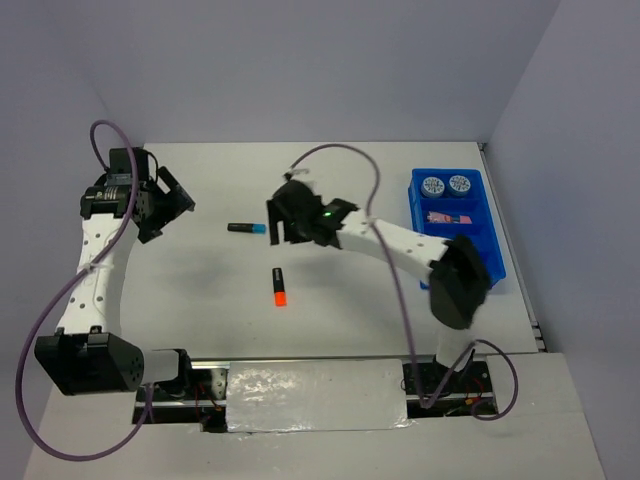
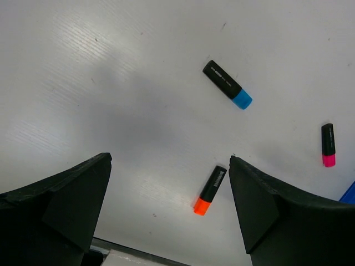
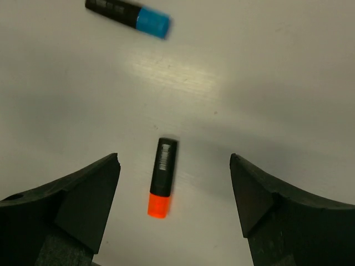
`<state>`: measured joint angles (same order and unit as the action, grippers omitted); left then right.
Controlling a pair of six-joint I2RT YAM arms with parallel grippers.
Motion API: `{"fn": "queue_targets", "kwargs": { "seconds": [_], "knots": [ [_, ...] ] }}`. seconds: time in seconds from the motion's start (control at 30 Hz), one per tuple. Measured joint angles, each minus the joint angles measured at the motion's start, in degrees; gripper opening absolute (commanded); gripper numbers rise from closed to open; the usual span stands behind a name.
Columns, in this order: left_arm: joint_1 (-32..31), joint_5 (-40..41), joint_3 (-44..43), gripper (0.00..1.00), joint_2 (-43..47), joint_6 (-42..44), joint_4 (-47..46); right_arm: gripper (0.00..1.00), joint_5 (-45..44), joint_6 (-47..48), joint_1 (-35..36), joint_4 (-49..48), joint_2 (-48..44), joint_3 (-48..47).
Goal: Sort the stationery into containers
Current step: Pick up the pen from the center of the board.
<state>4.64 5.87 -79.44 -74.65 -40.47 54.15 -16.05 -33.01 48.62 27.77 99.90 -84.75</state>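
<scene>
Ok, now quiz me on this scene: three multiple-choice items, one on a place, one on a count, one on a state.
1. Where do the round discs lie?
A) in the blue tray
B) just beside the tray
C) far from the tray, at the left

2. How many markers does the left wrist view show?
A) one
B) two
C) three

3. The right hand is:
A) shut on a marker
B) open and empty
C) shut on a disc

Key:
1 A, both sit in the tray's far compartments.
2 C, the blue marker, orange marker and pink marker show.
3 B, its fingers stand wide apart above the orange marker.
</scene>
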Motion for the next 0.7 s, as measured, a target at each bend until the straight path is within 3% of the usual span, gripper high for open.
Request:
{"fn": "queue_targets", "kwargs": {
  "seconds": [0.13, 0.23, 0.4, 0.57, 0.63, 0.7],
  "knots": [
    [0.5, -0.9, 0.7, 0.99, 3.0, 1.5, 0.1, 0.84, 0.2, 1.0, 6.6, 8.3, 16.4, -12.3],
    [0.5, -2.2, 3.0, 0.99, 5.2, 2.7, -0.1, 0.81, 0.4, 1.0, 9.0, 13.3, 23.4, -17.1],
    [0.5, -3.8, 6.4, 0.99, 6.5, 4.5, 0.4, 0.75, 0.7, -0.6, 10.8, 17.0, 25.4, -15.9],
    [0.5, -5.6, 8.2, 0.99, 6.5, 5.9, 0.4, 0.68, 3.5, -2.1, 10.8, 14.8, 24.5, -10.8],
    [0.5, -6.0, 8.6, 0.99, 6.5, 6.1, 0.4, 0.62, 4.4, -2.2, 10.7, 13.2, 23.2, -8.3],
    [0.5, -6.4, 8.8, 0.99, 6.5, 6.2, 0.3, 0.44, 4.5, -1.9, 10.8, 12.0, 22.5, -7.0]
  ]
}}
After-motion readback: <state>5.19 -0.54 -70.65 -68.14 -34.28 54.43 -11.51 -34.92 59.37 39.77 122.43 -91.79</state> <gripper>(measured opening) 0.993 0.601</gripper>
